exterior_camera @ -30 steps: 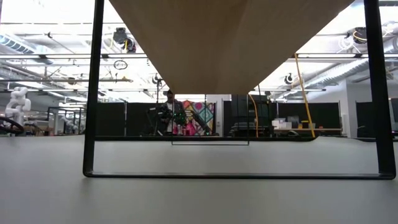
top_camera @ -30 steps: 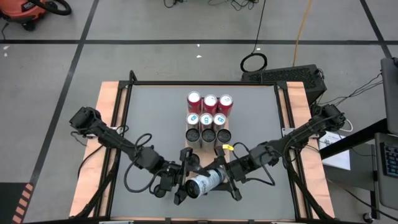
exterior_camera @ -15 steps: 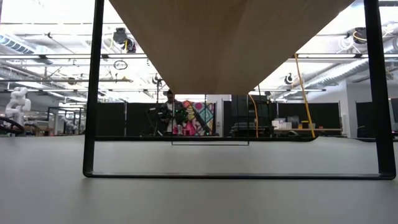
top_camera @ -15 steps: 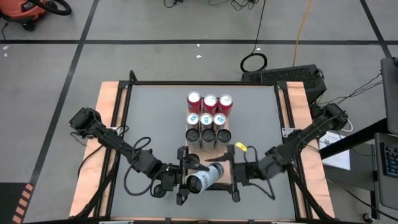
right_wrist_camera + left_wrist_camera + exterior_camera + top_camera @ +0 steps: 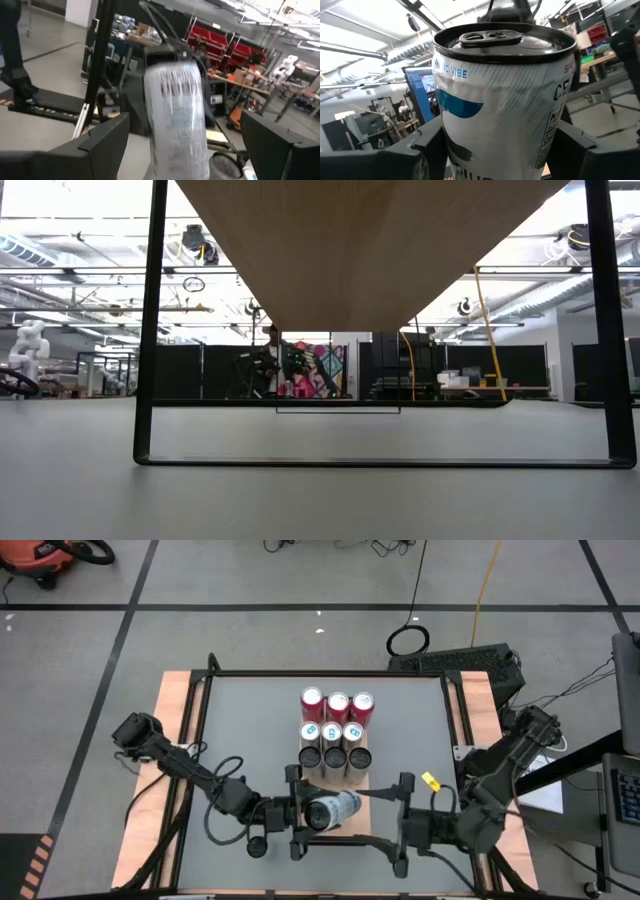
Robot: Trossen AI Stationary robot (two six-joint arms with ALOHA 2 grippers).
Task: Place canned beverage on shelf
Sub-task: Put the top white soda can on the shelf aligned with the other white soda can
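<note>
White-and-blue aluminium beverage can (image 5: 330,810) with dark lettering and a dark pull-tab lid, roughly upright above the near end of the light-brown wood-grain shelf board (image 5: 362,823). Left gripper (image 5: 296,812) is clamped on the can. Right gripper (image 5: 400,823), just beside it, stands with jaws apart, holding nothing. Nine upright cans (image 5: 335,733) fill the board's far end.

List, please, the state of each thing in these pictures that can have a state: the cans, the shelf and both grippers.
White and blue can: roughly upright, lifted, unopened, held by left gripper.
Left gripper: shut on the can.
Right gripper: open, empty, apart from the can.
Shelf: raised above the table, bare at its near end.
Nine cans: upright, three rows of three, at the shelf's far end.
</note>
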